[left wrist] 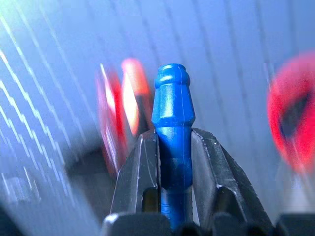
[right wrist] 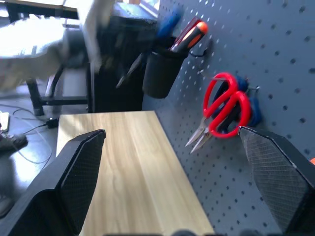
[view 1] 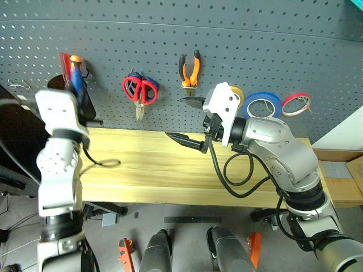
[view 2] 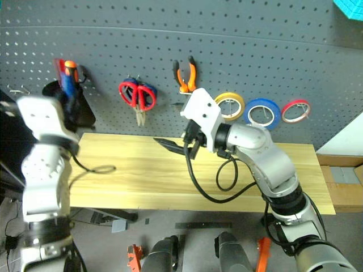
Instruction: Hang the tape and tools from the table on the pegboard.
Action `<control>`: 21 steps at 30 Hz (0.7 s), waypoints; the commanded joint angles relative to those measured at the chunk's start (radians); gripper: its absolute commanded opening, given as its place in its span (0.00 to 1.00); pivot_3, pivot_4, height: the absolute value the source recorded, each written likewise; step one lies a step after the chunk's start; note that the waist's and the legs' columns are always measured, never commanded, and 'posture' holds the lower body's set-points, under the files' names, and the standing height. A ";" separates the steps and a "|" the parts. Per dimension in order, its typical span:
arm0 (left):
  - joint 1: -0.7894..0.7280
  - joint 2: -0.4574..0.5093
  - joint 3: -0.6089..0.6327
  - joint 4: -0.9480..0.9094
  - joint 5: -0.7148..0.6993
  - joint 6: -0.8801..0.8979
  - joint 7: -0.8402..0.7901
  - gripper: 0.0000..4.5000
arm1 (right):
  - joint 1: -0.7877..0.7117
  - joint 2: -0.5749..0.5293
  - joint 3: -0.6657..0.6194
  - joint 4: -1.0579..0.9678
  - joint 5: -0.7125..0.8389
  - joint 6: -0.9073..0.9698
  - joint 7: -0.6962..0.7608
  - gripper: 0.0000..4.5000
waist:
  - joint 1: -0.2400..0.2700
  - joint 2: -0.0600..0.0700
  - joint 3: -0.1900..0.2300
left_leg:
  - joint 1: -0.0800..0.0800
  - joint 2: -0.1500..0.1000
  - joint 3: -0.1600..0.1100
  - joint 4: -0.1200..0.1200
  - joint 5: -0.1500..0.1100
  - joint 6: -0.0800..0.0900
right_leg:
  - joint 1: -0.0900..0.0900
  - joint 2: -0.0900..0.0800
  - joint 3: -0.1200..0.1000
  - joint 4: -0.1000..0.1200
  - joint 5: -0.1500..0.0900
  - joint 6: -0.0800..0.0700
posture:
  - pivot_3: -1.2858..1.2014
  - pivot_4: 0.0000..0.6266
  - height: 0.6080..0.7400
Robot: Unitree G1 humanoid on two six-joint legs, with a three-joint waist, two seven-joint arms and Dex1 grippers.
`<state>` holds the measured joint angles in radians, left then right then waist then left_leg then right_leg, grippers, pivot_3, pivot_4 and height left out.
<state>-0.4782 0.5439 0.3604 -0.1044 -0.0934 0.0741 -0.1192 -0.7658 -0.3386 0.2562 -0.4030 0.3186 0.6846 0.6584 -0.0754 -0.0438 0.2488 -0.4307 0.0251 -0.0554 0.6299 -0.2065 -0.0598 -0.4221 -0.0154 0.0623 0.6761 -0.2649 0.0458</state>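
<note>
My left gripper is shut on the blue-handled screwdriver, raised close to the black cup on the pegboard. In the left eye view the blue handle shows beside the red and orange screwdrivers in that cup. My right gripper hangs open and empty above the table, in front of the board. On the board's hooks hang the red-handled scissors, the orange-and-black pliers and the blue tape.
A yellow roll and a red roll hang either side of the blue tape. Blue-handled scissors sit behind the red ones. A black cable loops onto the table's left end. A bare hook sticks out at far left.
</note>
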 commanded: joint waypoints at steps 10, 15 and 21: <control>-0.412 0.090 -0.019 0.496 0.016 -0.303 -0.044 0.12 | -0.031 -0.003 -0.032 -0.009 -0.003 -0.006 -0.029 1.00 | -0.006 -0.001 -0.001 | 0.000 -0.003 0.000 0.001 0.000 0.000 | -0.001 0.000 -0.001 0.002 0.000 0.000 | 0.48 0.24 1.00; -0.450 0.091 -0.023 0.635 0.028 -0.399 -0.027 0.12 | -0.030 -0.010 -0.032 -0.014 -0.009 0.000 -0.036 1.00 | -0.010 -0.001 -0.001 | 0.000 -0.004 0.000 0.001 0.000 0.000 | -0.001 0.000 -0.001 0.002 0.000 0.000 | 0.47 0.25 1.00; -0.414 0.098 -0.011 0.665 0.029 -0.439 0.008 0.12 | -0.029 -0.015 -0.032 -0.017 -0.011 0.004 -0.035 1.00 | -0.012 -0.001 -0.001 | 0.000 -0.003 0.000 0.002 0.000 0.000 | -0.002 0.000 -0.001 0.003 0.000 0.000 | 0.47 0.25 1.00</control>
<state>-0.8909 0.6130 0.3308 0.5856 -0.0694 -0.3343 -0.1276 -0.7755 -0.3498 0.2495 -0.3870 0.3049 0.6931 0.6282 -0.0875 -0.0449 0.2477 -0.4308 0.0217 -0.0553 0.6316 -0.2062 -0.0601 -0.4236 -0.0159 0.0615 0.6797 -0.2647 0.0455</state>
